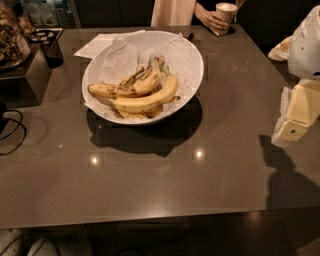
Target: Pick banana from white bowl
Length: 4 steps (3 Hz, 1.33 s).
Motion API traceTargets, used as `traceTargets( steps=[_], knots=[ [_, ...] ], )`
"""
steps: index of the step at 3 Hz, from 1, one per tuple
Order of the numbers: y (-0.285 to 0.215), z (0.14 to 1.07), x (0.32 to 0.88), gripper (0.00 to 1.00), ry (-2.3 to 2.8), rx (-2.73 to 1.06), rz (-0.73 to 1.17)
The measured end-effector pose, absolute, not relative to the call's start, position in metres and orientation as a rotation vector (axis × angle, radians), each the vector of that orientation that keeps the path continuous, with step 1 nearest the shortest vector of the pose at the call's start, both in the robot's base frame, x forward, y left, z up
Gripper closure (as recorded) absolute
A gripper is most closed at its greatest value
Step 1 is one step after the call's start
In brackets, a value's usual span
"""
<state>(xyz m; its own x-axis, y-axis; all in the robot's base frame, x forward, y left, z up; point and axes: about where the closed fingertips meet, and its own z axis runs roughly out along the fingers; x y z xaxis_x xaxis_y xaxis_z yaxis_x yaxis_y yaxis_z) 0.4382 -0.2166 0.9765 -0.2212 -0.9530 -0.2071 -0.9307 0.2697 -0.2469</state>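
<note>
The white bowl stands on the far middle of the dark table, lined with crinkled white paper. Several bananas lie in its front half. The banana is the large, plump, curved yellow one lying across the front of the pile. A thinner brown-speckled banana lies behind it to the left. My gripper, a cream-coloured part below the white arm, hangs at the right edge of the view. It is well to the right of the bowl, above the table, and holds nothing that I can see.
A person's hand holds a paper cup at the table's far edge. A sheet of paper lies behind the bowl on the left. A dark box and black cables are at the left edge.
</note>
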Motion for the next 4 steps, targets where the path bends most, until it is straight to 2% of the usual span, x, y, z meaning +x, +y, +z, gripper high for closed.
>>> traceTargets(
  steps=[2,4],
  knots=[
    [-0.198,0.982,0.440,0.00,2.212,-1.779,-0.155],
    [-0.136,0.985,0.454,0.00,2.110,-1.980,-0.191]
  ],
)
